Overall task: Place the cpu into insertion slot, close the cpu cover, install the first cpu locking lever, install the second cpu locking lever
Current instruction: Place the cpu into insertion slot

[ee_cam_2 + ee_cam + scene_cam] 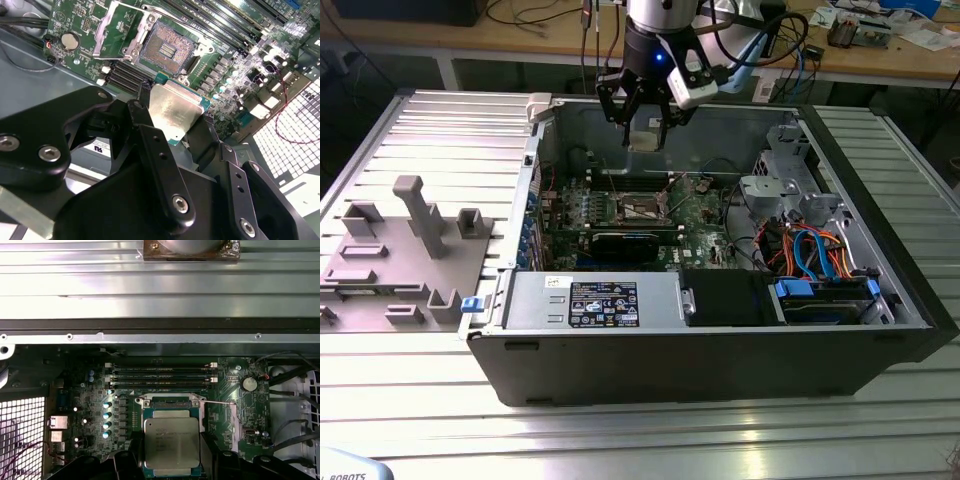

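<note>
My gripper [645,128] hangs over the open computer case, shut on the cpu [645,134], a small silver-topped square chip. In both wrist views the cpu [175,111] [171,442] sits flat between the black fingers [146,107], held by two opposite edges. The insertion slot [168,49] lies open on the green circuit board [705,215], below the chip and apart from it. Its rim [167,402] peeks out past the chip's far edge. The cpu cover [114,26] stands flipped up beside the slot. A thin locking lever [220,403] sticks out sideways, unlatched.
The case walls [560,120] ring the board. A power supply box [595,300] and a black shroud [725,298] fill the near side, with drive cables [810,250] at the exterior view's right. A grey fixture [410,250] lies on the table at the left.
</note>
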`<state>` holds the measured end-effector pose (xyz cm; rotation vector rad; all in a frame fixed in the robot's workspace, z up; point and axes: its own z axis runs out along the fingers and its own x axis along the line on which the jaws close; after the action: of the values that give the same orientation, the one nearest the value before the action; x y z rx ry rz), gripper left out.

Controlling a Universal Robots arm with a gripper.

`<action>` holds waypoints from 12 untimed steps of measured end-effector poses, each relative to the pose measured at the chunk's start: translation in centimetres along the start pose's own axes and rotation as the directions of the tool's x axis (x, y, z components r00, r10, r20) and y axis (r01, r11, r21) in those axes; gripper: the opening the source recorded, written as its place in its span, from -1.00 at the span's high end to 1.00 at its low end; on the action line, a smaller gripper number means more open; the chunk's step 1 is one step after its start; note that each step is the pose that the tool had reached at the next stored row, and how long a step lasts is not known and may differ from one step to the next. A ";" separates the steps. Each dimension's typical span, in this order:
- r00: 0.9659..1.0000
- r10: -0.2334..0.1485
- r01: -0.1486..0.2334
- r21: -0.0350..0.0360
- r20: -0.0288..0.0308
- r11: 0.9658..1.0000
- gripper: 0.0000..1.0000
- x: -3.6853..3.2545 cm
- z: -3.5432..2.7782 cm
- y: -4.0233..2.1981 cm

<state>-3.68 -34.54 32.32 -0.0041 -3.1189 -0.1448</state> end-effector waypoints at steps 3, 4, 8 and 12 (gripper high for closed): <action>1.000 0.000 0.000 0.000 0.000 1.000 -0.08 0.00 0.05 0.00; 1.000 0.000 0.000 0.000 0.000 1.000 -0.08 0.00 0.06 -0.01; 1.000 0.000 0.000 0.000 0.000 1.000 -0.08 0.00 0.13 -0.01; 1.000 0.000 0.000 0.000 0.000 1.000 -0.08 -0.01 0.20 -0.02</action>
<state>-3.68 -34.54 32.12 -0.0040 -3.1189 -0.1447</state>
